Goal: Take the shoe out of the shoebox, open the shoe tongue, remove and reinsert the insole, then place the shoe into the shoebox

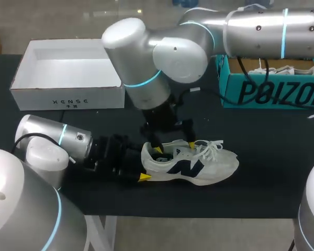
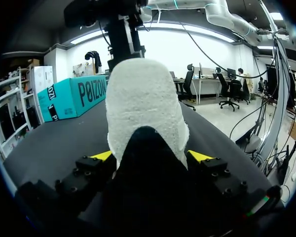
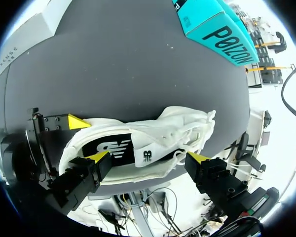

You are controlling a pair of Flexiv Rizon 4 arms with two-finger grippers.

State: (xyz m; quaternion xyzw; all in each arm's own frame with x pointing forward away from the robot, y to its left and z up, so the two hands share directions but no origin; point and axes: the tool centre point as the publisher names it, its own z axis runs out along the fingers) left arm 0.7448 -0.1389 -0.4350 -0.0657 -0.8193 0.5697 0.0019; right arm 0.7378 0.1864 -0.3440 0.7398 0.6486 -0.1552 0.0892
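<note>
Far left on the bench, the white shoebox sits open. In front of it, the left pincer clamps the heel of the shoe, toe pointing right. Above the collar, the right pincer hangs wide, its 2 tips apart. Teal box far right.

White shoe on black table, toe toward right. Left gripper clamps heel. Right gripper spread above collar.
</note>
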